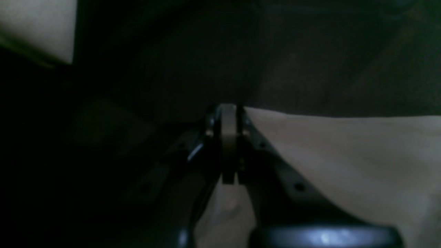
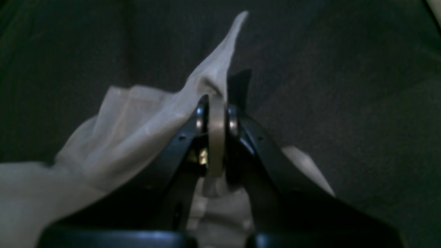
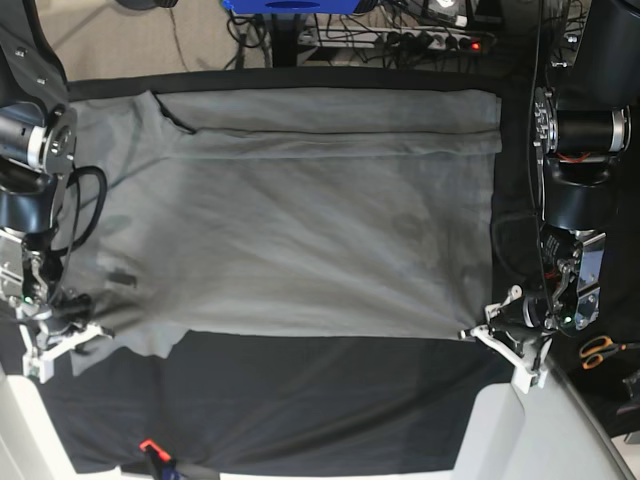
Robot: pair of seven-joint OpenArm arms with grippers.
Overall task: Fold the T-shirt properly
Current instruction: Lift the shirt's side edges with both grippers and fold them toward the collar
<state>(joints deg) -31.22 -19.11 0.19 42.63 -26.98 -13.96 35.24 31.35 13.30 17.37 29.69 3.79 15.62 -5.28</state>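
Observation:
The grey T-shirt (image 3: 300,230) lies spread over the black cloth sheet (image 3: 300,400), with a strip along its far edge folded over. Its near edge is pulled taut between my two grippers. On the right of the base view, my left gripper (image 3: 474,334) is shut on the shirt's near right corner. The left wrist view shows those jaws (image 1: 229,115) pinching fabric, with the T-shirt (image 1: 344,155) running off to the right. At the left, my right gripper (image 3: 88,336) is shut on the near left corner. In the right wrist view the jaws (image 2: 217,103) clamp a bunched peak of the T-shirt (image 2: 120,137).
Orange-handled scissors (image 3: 600,350) lie at the right edge beside the left arm. A small red clip (image 3: 150,446) holds the black sheet at the near edge. Cables and a power strip (image 3: 430,35) sit behind the table. Pale table corners (image 3: 500,430) show at the front.

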